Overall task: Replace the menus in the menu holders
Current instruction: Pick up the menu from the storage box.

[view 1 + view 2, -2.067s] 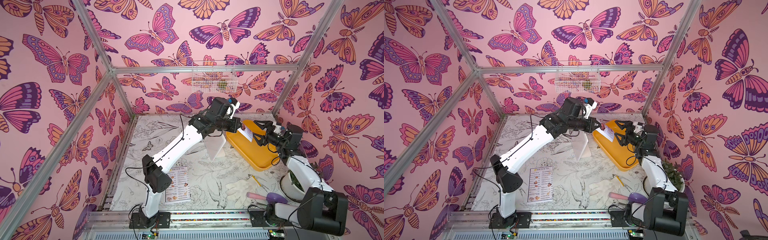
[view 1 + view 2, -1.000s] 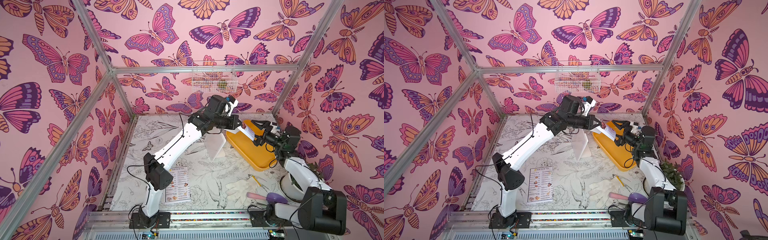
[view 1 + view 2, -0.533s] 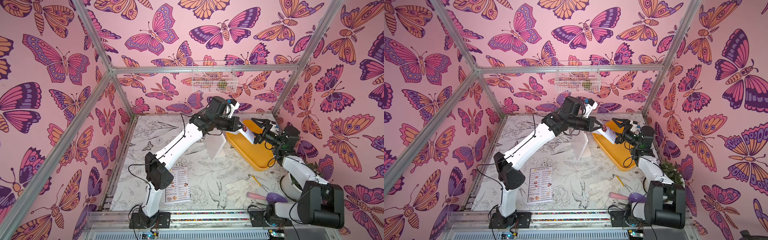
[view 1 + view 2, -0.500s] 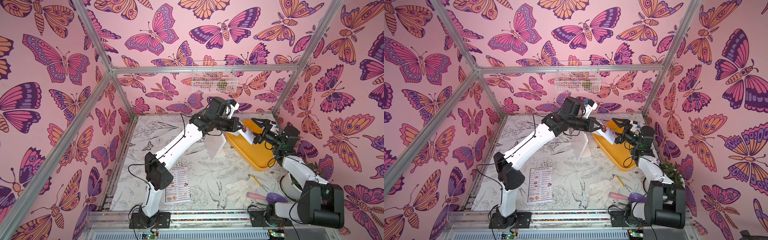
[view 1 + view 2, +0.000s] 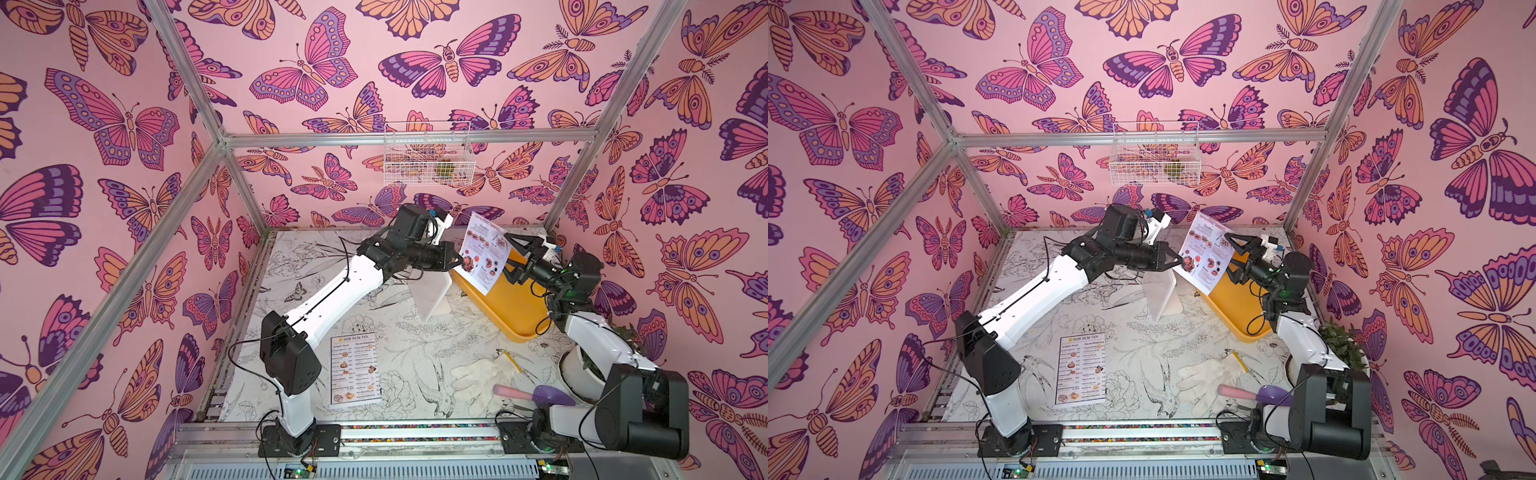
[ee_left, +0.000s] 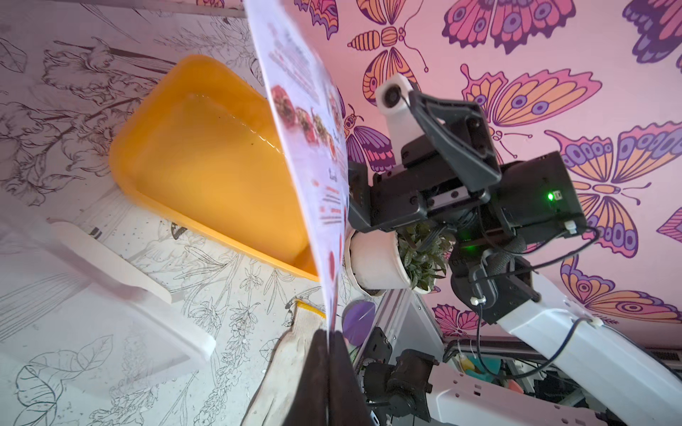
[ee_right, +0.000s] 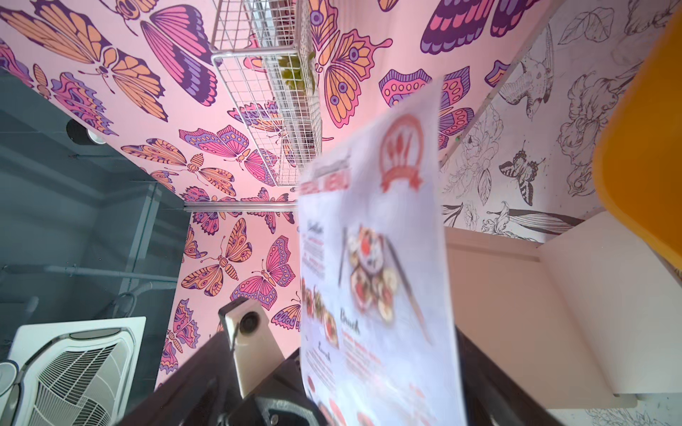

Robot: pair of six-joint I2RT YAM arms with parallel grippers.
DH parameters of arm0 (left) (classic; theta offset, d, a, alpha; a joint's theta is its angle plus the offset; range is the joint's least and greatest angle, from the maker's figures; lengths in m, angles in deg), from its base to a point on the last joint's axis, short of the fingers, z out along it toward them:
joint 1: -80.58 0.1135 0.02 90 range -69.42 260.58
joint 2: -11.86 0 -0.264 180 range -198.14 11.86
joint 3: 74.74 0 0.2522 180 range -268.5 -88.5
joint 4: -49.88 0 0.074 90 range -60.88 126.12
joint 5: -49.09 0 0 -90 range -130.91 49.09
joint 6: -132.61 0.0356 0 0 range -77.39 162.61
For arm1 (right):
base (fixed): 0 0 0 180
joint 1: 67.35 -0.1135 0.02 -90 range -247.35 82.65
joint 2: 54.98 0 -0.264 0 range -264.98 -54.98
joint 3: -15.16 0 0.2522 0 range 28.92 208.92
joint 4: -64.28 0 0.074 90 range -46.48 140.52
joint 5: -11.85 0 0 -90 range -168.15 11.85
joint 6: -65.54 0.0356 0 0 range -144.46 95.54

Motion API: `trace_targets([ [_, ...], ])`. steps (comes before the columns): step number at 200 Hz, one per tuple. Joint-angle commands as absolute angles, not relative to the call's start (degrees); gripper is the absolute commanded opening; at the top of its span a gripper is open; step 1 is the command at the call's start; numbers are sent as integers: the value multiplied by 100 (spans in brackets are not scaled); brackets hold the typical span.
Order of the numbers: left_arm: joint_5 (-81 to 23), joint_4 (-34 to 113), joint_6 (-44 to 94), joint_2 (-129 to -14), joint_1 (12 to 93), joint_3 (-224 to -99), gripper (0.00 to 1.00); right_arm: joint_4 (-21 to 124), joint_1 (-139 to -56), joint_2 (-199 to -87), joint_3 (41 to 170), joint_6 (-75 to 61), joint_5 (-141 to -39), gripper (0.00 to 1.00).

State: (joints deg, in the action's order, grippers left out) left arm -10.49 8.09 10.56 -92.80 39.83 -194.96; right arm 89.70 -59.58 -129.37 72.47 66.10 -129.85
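The "SPECIAL MENU" sheet [image 5: 484, 253] [image 5: 1208, 253] hangs in the air above the yellow tray, tilted. My left gripper [image 5: 460, 262] [image 6: 327, 343] is shut on its lower corner. My right gripper [image 5: 513, 257] [image 5: 1235, 257] is open at the sheet's far edge, one finger on each side, not clamping it. In the right wrist view the sheet [image 7: 380, 276] fills the middle, blurred. The menu holder [image 5: 432, 291] [image 5: 1160, 293] stands upright just below and left of the sheet, empty. The "DIM SUM INN" menu [image 5: 354, 370] [image 5: 1080, 370] lies flat near the front.
A yellow tray [image 5: 511, 307] lies under the held sheet at the right. A white glove [image 5: 478, 378], a pencil [image 5: 512, 360], a pink-handled purple scoop [image 5: 536, 394] and a potted plant [image 6: 376, 258] sit front right. A wire basket [image 5: 428, 153] hangs on the back wall.
My right gripper has moved left up to the sheet's edge and its fingers have narrowed slightly. The left gripper has kept hold of the sheet and moved left, turning the printed face more into view.
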Motion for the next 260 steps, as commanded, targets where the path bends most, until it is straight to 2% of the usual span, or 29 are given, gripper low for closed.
trace_targets([
  [1,-1021,1020,1000,-9262,4080,-19328,0,8905,-5990,-12574,7317,6208,-13037,87],
  [40,-1132,1062,967,-9229,4233,-19082,0,8327,-6004,-12211,7304,5678,-12898,82],
  [82,-947,1161,943,-9199,4251,-18926,0,8614,-5991,-12340,7242,5677,-12759,81],
  [157,-874,1360,836,-9173,4260,-18765,0,8112,-6027,-12274,7347,5118,-12825,60],
  [173,-846,1387,824,-9159,4260,-18756,0,8088,-6028,-12256,7340,5090,-12793,59],
  [180,-824,1404,818,-9163,4261,-18756,0,8093,-6029,-12269,7347,5095,-12789,55],
  [187,-813,1423,816,-9159,4261,-18748,0,8064,-6024,-12281,7348,5099,-12758,38],
  [196,-812,1439,799,-9159,4259,-18731,0,8017,-6030,-12283,7357,5074,-12709,30],
  [260,-789,1489,791,-9170,4261,-18703,0,7646,-6180,-12317,7496,4760,-12708,26],
])
